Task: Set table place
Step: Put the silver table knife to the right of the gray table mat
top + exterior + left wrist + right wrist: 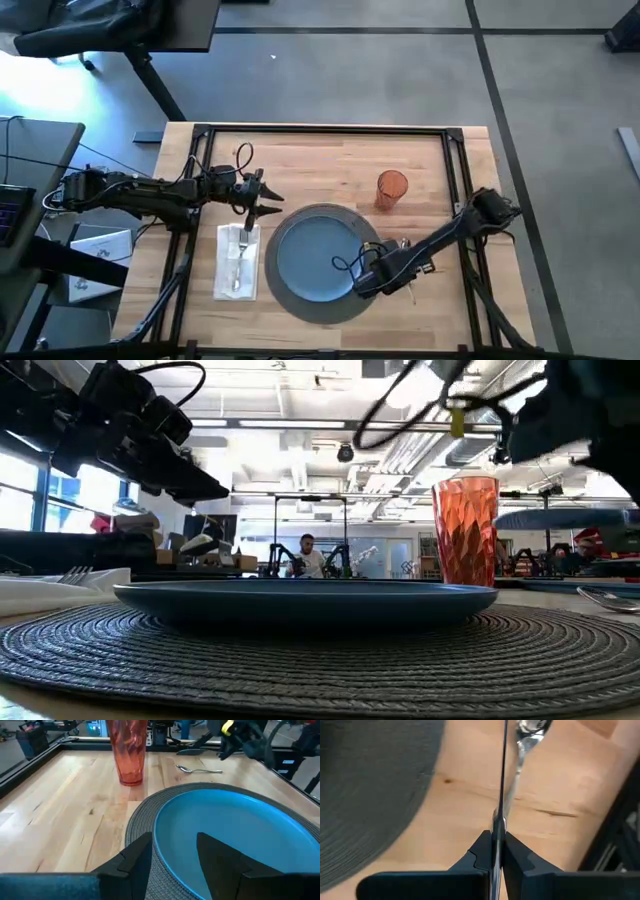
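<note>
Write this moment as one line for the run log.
left gripper: open, past napkin's far end | right gripper: shut on knife, right of placemat | plate on placemat

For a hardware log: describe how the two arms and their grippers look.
Both arms are dark, jointed, with loose black cables looping along them. The left gripper has two broad, dark, wedge-shaped fingers. The right gripper has matching dark fingers tapering to thin tips. A small yellow marking shows on the right arm.

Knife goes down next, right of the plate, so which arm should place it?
Right, probably: the right gripper already has its fingers shut on the knife, beside the placemat. The left gripper is empty past the napkin's far end.
</note>
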Robot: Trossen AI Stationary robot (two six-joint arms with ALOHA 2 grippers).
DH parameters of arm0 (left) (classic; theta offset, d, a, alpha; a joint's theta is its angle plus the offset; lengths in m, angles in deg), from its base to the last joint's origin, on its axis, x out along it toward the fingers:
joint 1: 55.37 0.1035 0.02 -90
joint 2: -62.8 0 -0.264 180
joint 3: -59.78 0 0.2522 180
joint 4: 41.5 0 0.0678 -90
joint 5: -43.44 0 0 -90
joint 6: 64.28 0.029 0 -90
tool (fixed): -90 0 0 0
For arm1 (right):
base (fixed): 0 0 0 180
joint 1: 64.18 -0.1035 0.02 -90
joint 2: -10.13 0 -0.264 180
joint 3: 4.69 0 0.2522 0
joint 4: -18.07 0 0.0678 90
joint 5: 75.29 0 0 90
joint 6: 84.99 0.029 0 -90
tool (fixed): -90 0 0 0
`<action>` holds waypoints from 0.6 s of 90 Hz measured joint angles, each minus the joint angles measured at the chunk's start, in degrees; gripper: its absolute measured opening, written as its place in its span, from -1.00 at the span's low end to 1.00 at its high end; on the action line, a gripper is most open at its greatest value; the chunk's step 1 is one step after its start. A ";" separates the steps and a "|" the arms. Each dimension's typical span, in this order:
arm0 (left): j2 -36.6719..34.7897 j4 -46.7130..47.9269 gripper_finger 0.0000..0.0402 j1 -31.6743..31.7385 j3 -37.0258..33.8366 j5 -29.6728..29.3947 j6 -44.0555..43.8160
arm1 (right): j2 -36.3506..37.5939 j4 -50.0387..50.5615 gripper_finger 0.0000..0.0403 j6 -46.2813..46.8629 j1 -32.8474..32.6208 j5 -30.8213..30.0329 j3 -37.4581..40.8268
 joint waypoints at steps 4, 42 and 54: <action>0.00 0.01 -0.29 0.00 0.00 0.00 0.00 | -1.06 0.47 -1.00 -0.17 0.35 0.64 0.01; 0.00 -0.02 -0.29 0.02 -0.02 -0.02 0.00 | -8.84 -1.21 -1.00 -2.74 3.72 0.46 0.15; 0.00 0.00 -0.29 0.02 -0.02 -0.02 0.00 | -10.70 -1.89 -0.97 -2.94 4.36 0.26 0.08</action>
